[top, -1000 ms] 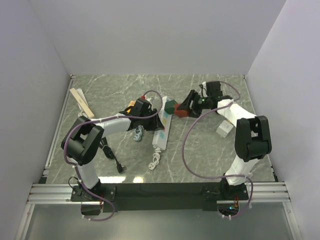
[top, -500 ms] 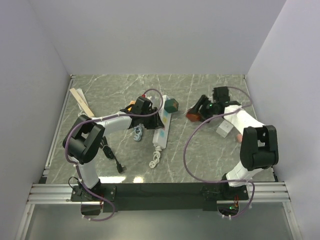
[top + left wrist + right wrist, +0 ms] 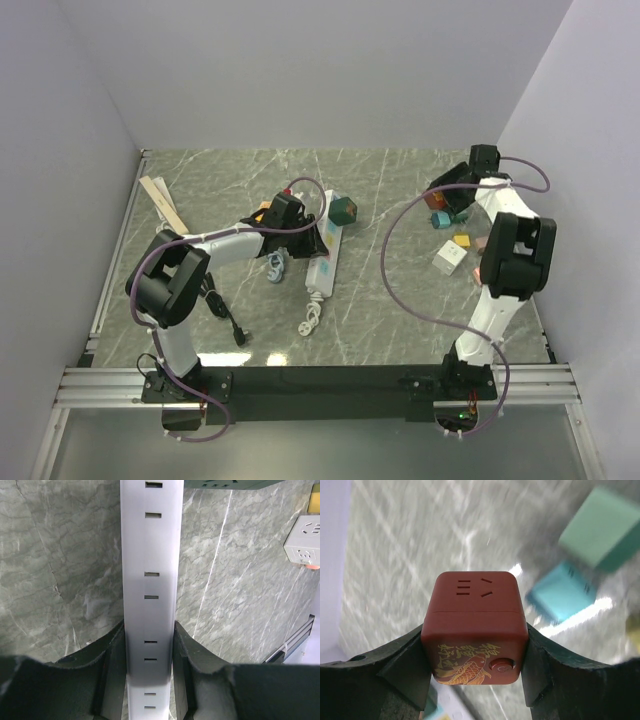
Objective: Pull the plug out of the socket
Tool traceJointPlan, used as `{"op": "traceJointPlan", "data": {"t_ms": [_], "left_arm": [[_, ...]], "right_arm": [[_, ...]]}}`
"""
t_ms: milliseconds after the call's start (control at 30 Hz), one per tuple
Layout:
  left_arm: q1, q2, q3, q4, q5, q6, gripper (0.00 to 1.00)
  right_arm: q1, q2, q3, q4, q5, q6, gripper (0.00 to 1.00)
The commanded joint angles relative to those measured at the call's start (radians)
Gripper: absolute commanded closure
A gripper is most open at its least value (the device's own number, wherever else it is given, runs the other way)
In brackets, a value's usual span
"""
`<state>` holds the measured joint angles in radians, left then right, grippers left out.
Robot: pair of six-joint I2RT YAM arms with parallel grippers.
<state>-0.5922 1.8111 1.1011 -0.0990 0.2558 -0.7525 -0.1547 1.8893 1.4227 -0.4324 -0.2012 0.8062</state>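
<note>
Grips the white strip with the left pincer, clenched on both long sides, flat on the counter. Holds the red plug squeezed in the right pincer at the counter's far right, well apart from the strip. Shows a green cube at the strip's far end and blurred teal blocks beyond the plug.

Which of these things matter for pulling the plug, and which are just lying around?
Job: power strip, held by left gripper; red plug, held by right gripper; green cube at the strip's end.
Lying about: wooden stick, white cube, yellow cube, black cable.
</note>
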Motion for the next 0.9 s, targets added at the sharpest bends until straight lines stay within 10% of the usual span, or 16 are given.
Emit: {"op": "traceJointPlan", "data": {"t_ms": [0, 267, 533, 867], "left_arm": [[0.006, 0.016, -0.007, -0.07, -0.056, 0.012, 0.99], [0.008, 0.002, -0.007, -0.088, -0.064, 0.013, 0.99], [0.006, 0.004, -0.009, -0.079, -0.066, 0.01, 0.99], [0.006, 0.017, -0.004, -0.061, -0.055, 0.007, 0.99]], "right_arm": [[-0.031, 0.089, 0.129, 0.015, 0.032, 0.042, 1.0], [-0.074, 0.201, 0.243, 0.046, 0.014, 0.067, 0.89], [-0.082, 0.231, 0.3, -0.015, -0.004, 0.059, 0.24], [-0.083, 0.124, 0.216, -0.103, 0.008, 0.014, 0.14]]}}
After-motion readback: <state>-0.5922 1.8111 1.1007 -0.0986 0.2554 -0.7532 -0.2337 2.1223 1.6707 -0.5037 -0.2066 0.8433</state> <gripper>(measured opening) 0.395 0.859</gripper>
